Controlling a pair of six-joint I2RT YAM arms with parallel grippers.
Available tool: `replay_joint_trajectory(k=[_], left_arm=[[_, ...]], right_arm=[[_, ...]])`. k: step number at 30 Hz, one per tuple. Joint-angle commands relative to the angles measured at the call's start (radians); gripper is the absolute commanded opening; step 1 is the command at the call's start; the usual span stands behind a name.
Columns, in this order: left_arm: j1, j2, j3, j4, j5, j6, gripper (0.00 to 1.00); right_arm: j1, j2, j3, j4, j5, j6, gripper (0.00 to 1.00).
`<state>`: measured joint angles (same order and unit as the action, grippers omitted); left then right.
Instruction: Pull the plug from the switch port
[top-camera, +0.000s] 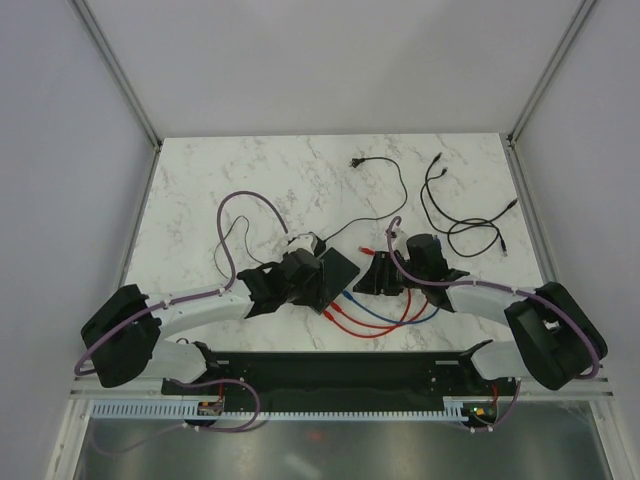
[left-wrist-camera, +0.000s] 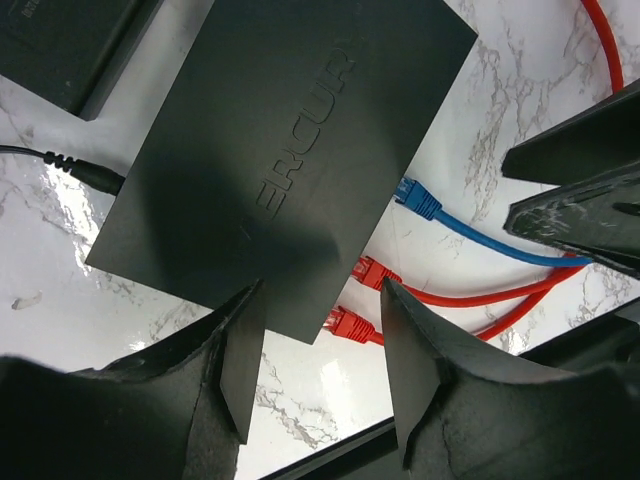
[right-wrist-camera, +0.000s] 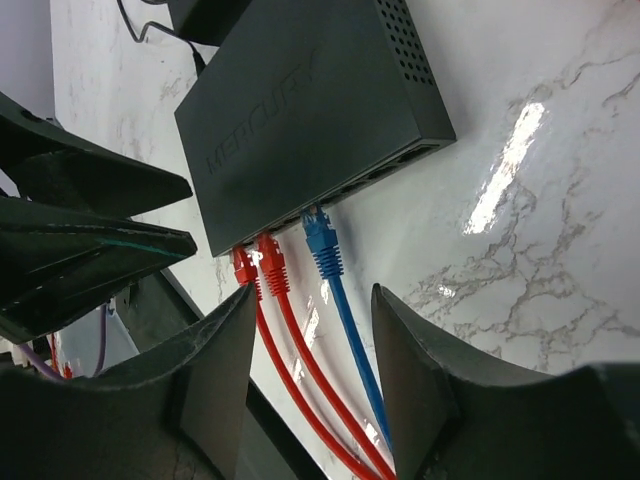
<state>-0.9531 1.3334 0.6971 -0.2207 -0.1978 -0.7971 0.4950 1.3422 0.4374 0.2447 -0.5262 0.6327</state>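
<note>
One switch (top-camera: 338, 272) lies flat on the tabletop (top-camera: 200, 180), just left of centre in the top view, between the wrists of the left arm (top-camera: 190, 305) and the right arm (top-camera: 490, 295). Its matte-black lid carries raised MERCURY lettering, and one side wall shows a grid of vent holes. The port row on its front wall holds three plugs, seated side by side at one end of the row: one blue plug (right-wrist-camera: 322, 240), then the inner red plug (right-wrist-camera: 272, 262), then the outer red plug (right-wrist-camera: 243, 268) nearest the corner. Three cables leave these plugs, one blue cable (top-camera: 385, 318) and two red cables (top-camera: 365, 330), and loop across the tabletop toward the lower centre of the top view. One black power lead (left-wrist-camera: 85, 172) enters the wall opposite the ports. One smaller black box (left-wrist-camera: 70, 40) sits just beside the switch, at the upper left of the left wrist view. The left jaws are released: they stand apart over the switch corner nearest the red plugs, and whether either one touches the case cannot be told. The right jaws are likewise released and spread, with the blue and red cables running through the gap just behind the plugs. Contact with the cables cannot be told. Two loose black cables (top-camera: 378, 175) (top-camera: 465, 220) lie well apart from the switch, in the upper right of the top view.
</note>
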Motion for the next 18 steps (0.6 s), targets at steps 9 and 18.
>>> replay_joint_trajectory(k=[9, 18], left_arm=[[0.07, -0.002, -0.08, 0.211, 0.126, 0.056, 0.55], [0.068, 0.036, -0.076, 0.244, 0.149, 0.053, 0.55]], right_arm=[[0.057, 0.146, -0.003, 0.186, 0.002, 0.044, 0.51], [0.059, 0.221, 0.024, 0.22, 0.003, 0.048, 0.46]])
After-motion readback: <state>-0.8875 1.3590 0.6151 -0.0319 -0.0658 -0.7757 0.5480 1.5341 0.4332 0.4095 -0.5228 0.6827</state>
